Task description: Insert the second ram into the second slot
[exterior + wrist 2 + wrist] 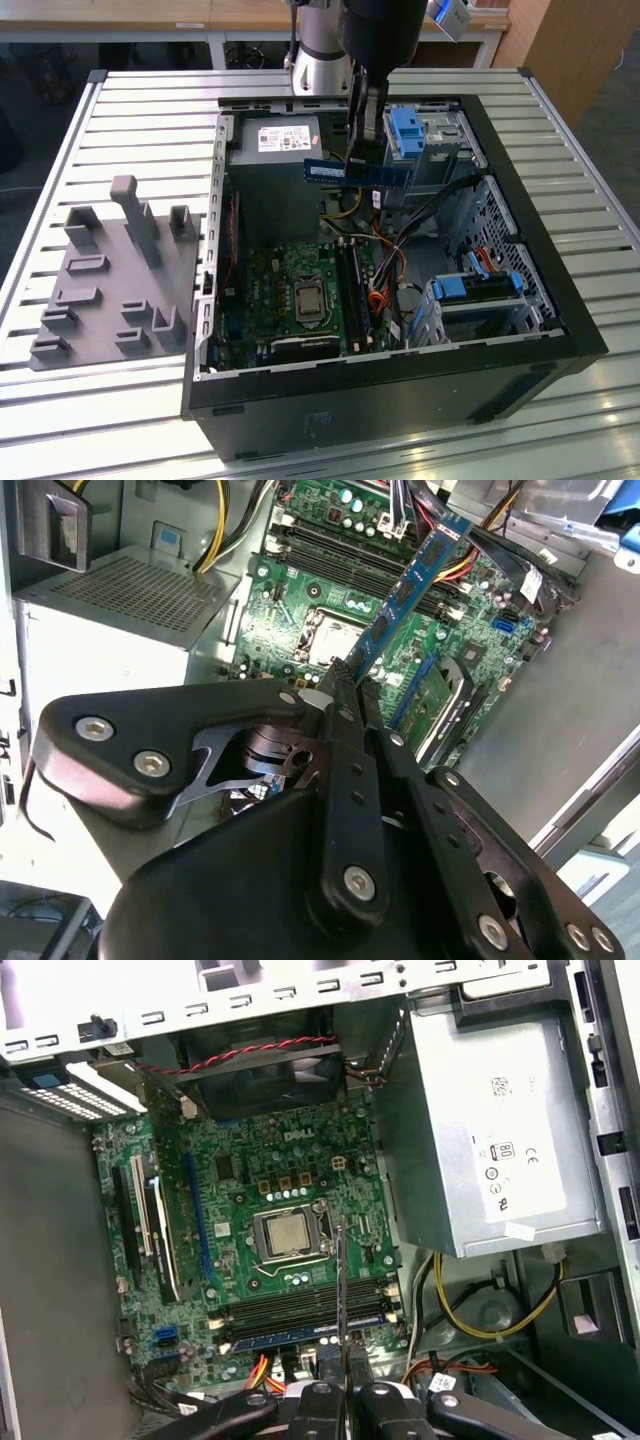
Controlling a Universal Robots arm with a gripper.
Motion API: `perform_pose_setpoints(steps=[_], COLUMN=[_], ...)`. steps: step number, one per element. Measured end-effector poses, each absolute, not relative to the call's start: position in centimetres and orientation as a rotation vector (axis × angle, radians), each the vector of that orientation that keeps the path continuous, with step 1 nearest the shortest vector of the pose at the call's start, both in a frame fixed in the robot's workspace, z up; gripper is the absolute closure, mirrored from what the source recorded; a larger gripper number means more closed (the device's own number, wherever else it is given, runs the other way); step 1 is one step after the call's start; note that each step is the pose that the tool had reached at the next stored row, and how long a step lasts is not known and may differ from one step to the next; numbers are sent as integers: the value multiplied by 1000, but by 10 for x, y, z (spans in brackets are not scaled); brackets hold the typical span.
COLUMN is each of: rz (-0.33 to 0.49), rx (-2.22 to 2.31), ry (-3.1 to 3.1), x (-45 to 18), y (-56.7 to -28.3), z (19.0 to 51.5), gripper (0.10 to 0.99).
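Carrying step; hand (358,155) clamped on the second ram (388,175); memory slots (352,282) well below it; seating likely needs lengthwise alignment.

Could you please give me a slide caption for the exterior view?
Gripper holding the second ram aloft over the open computer case.

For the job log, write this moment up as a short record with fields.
claw: shut on the memory stick
memory stick: blue, held in the air over the open computer case, not yet in a slot
slots: on the green board beside the processor socket, below the stick
grey tray: on the table, at the exterior view's left of the case
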State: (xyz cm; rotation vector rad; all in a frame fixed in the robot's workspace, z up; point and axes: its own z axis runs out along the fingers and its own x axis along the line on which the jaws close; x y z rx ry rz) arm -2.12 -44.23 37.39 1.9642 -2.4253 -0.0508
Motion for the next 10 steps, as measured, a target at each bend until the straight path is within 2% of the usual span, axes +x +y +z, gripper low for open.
perform_pose_setpoints(steps=[10], rz=[-52], rx=[1907], ry=[-2472], x=[-21], y=[-442], z=[374], gripper=[949])
